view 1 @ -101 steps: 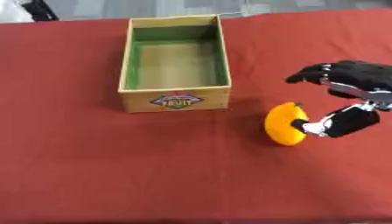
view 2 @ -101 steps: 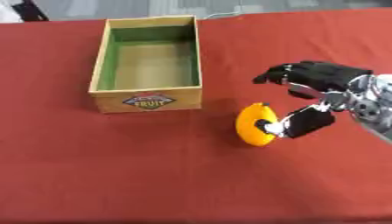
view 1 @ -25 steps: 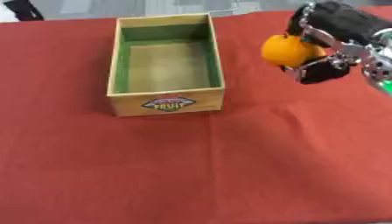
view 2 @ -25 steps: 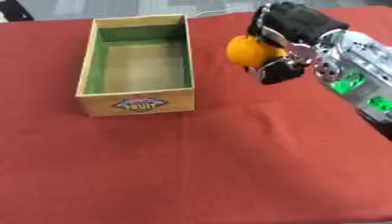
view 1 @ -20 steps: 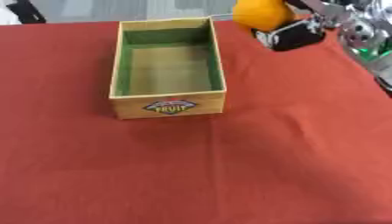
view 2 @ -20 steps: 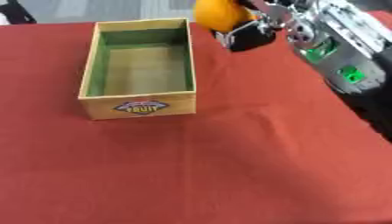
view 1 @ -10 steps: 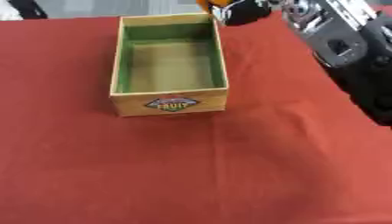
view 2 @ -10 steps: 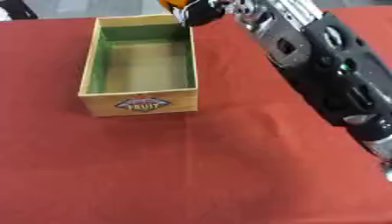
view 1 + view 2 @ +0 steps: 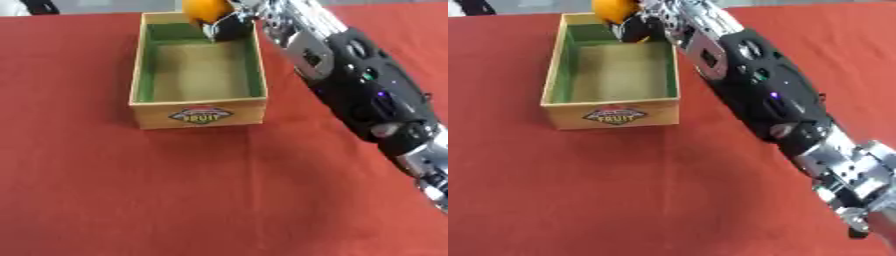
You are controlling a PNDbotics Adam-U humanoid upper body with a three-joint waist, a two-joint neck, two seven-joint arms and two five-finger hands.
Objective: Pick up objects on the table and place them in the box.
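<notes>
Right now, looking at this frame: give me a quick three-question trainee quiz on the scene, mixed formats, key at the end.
1. True or false: the orange already lies on the floor of the box.
2. Which hand holds the orange? A) left hand B) right hand C) a person's hand
3. Fill in: the label on the box's near wall reads ____.

Key
1. False. The fruit is held in the fingers above the box's far end, not yet released.
2. B. The right arm reaches in from the right side; the left hand is not in view.
3. FRUIT.
</notes>
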